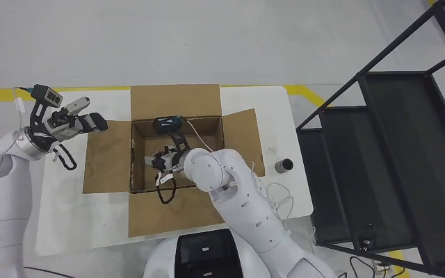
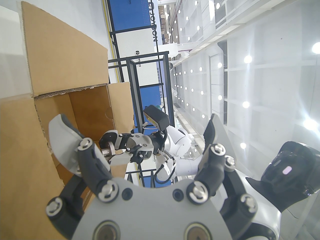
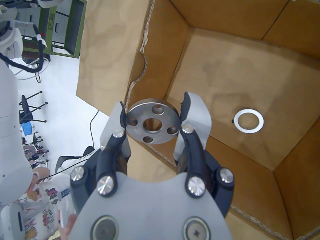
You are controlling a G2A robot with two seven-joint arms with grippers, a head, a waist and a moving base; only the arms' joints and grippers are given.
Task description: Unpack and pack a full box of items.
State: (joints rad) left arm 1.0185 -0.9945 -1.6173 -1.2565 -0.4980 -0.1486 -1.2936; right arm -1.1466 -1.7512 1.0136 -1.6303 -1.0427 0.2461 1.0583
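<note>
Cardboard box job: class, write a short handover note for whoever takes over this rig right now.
Right claw: shut on the metal flange, held at the cardboard box opening.
Left claw: open and empty, off to the box's side.
Things: a metal ring lies on the box floor; a small cylinder stands on the table beside the box.
Done: flange gripped.
Left: unclear whether the flange is going in or out; place it, then handle the ring and cylinder.

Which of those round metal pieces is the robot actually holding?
The grey flange with bolt holes, gripped by the right gripper. The plain ring lies loose on the floor of the cardboard box.
</note>
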